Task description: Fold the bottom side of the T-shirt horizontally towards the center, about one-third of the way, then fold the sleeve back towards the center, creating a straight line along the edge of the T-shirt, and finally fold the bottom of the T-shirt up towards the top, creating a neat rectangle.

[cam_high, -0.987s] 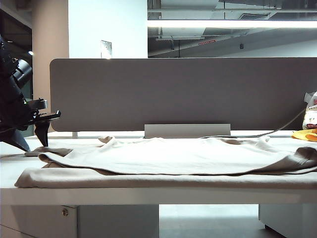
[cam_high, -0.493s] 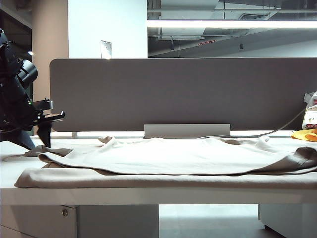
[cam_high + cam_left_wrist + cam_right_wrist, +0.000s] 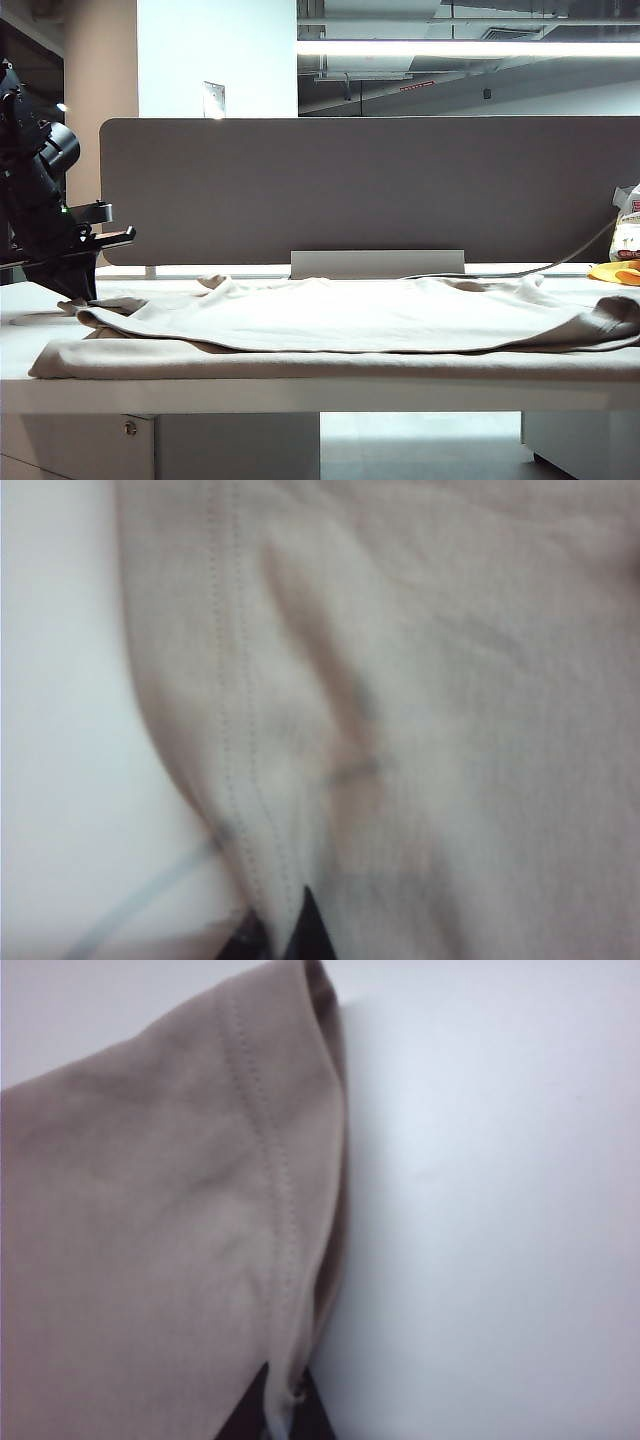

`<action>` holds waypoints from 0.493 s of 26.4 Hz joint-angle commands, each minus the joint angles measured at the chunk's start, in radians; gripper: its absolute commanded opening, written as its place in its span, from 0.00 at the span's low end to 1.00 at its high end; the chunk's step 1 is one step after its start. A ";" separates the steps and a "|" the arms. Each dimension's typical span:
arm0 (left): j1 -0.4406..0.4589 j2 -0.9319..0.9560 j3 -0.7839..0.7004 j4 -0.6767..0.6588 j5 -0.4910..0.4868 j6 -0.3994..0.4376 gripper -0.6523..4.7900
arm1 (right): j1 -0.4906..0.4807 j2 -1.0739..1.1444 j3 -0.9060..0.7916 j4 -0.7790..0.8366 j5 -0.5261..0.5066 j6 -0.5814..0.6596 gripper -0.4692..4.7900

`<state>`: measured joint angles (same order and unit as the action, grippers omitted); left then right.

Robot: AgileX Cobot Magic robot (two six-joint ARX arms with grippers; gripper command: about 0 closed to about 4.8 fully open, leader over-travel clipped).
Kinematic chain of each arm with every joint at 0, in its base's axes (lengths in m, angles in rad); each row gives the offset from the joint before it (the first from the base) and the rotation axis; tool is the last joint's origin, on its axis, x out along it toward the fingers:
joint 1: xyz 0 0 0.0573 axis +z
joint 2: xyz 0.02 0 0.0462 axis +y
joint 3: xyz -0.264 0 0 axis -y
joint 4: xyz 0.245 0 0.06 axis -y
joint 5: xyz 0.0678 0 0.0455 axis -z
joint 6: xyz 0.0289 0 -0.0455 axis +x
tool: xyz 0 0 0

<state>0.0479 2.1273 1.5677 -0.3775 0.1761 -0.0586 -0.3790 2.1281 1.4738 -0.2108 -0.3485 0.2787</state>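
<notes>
Left gripper [image 3: 85,290] at far left of exterior view, closed, pinching the T-shirt [image 3: 350,315] at its stitched hem [image 3: 235,780]. Right gripper [image 3: 285,1405] not visible in exterior view; its wrist view shows it clamped on a stitched hem edge [image 3: 270,1160]. T-shirt lies spread across the white table [image 3: 300,392], partly folded, center of frame. Grey divider panel [image 3: 370,190] behind.
</notes>
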 commanded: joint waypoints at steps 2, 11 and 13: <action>-0.010 0.000 0.002 0.021 0.008 0.025 0.11 | 0.008 0.005 -0.004 0.006 -0.042 -0.003 0.09; -0.048 -0.002 0.008 0.035 0.031 0.025 0.11 | 0.037 -0.003 0.019 0.051 -0.154 0.005 0.09; -0.057 -0.002 0.011 0.036 0.030 0.026 0.11 | 0.045 -0.003 0.045 0.045 -0.175 0.005 0.09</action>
<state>0.0002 2.1288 1.5711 -0.3534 0.2001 -0.0376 -0.3370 2.1338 1.4948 -0.1848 -0.4946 0.2829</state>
